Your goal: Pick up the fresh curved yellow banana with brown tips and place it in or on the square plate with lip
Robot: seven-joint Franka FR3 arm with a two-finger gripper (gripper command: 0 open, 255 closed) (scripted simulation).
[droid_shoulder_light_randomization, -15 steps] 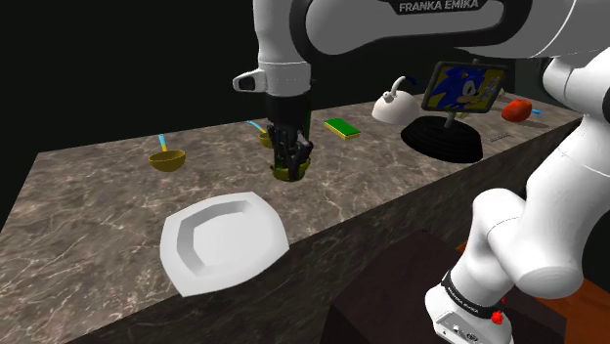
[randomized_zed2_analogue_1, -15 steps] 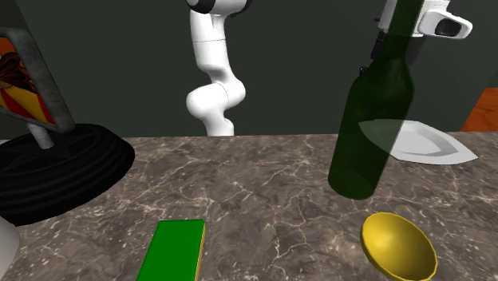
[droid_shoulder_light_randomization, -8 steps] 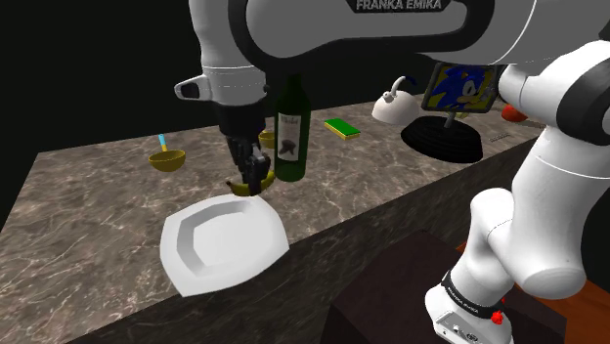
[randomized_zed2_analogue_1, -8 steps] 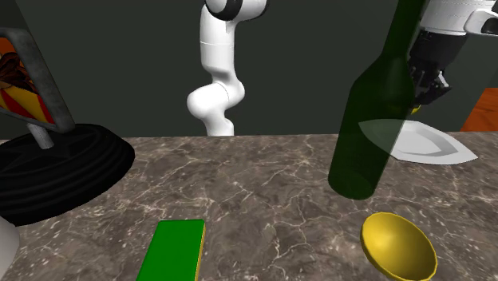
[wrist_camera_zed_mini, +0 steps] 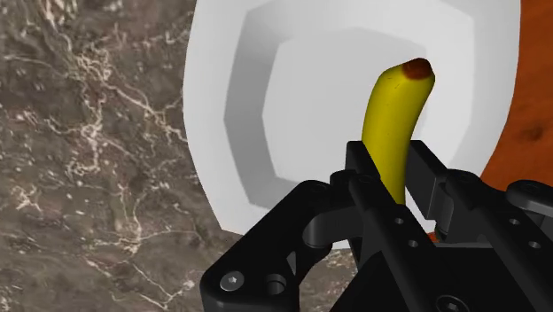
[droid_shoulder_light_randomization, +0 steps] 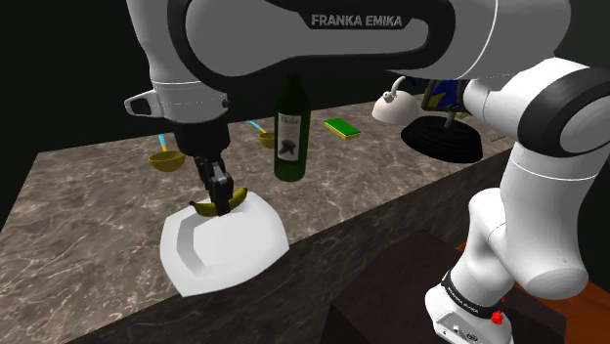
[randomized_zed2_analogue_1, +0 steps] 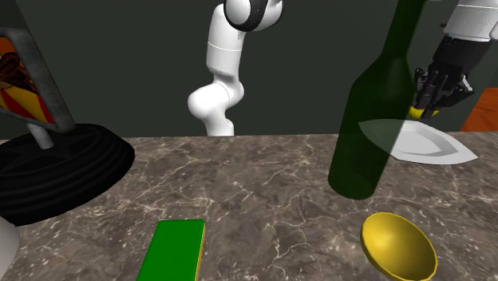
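A curved yellow banana [droid_shoulder_light_randomization: 208, 206] with brown tips hangs clasped in my black gripper [droid_shoulder_light_randomization: 223, 200], just above the far rim of the white square plate [droid_shoulder_light_randomization: 239, 244]. Through the wrist camera the banana [wrist_camera_zed_mini: 396, 124] sticks out from between the fingers [wrist_camera_zed_mini: 368, 182] and points across the plate's sunken middle [wrist_camera_zed_mini: 310, 106]. From the second exterior camera, the gripper [randomized_zed2_analogue_1: 431, 100] sits at the upper right with a bit of yellow banana [randomized_zed2_analogue_1: 416, 109] under it, above the plate [randomized_zed2_analogue_1: 435, 144], partly behind the green bottle [randomized_zed2_analogue_1: 375, 120].
A dark green bottle [droid_shoulder_light_randomization: 292, 122] stands on the marble counter [droid_shoulder_light_randomization: 88, 225] just beyond the plate. Yellow bowls [droid_shoulder_light_randomization: 167, 160] [randomized_zed2_analogue_1: 397, 246], a green block [droid_shoulder_light_randomization: 342, 126] [randomized_zed2_analogue_1: 176, 249], a white kettle [droid_shoulder_light_randomization: 394, 106] and a picture on a black round base [droid_shoulder_light_randomization: 445, 137] lie farther along.
The arm has carried the banana from beside the bottle toward the shoulder view's left and down, over the plate's far rim. The fingers stayed shut on it.
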